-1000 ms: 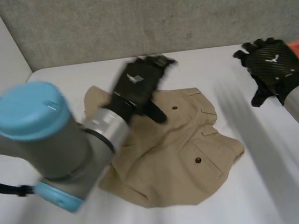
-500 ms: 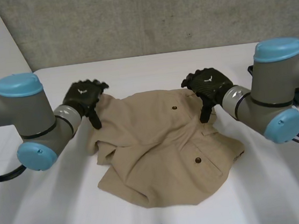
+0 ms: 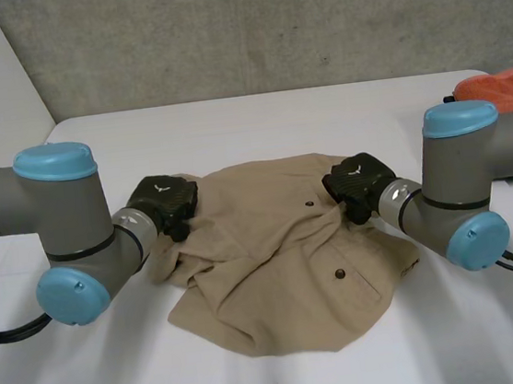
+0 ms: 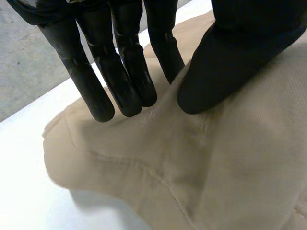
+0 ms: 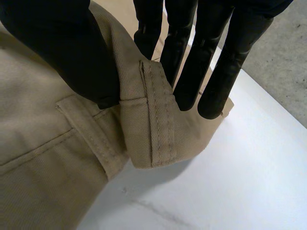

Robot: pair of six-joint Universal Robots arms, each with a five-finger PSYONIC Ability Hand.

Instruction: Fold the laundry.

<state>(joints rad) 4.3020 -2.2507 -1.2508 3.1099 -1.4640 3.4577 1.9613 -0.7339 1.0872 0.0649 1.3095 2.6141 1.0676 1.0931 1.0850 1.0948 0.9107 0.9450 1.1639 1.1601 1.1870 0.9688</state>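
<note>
Right wrist view: pinching a waistband fold of the shorts [image 5: 148, 124] between thumb and close-set fingers [image 5: 189, 67] of the right hand [image 5: 62, 52]. Same at the left hand [image 4: 230, 52]: straight fingers [image 4: 120, 72] side by side, thumb opposite, nipping a ridge near the shorts' left edge. Lying crumpled mid-table [image 3: 257, 118]. Could slip from the shallow left pinch, or lift bunched and fold crooked. Bare room beyond and nearer; orange cloth [image 3: 504, 85] far right, well apart.

Bright, even light; soft shadow on the table [image 5: 230, 182] beside the cloth [image 5: 144, 139]
</note>
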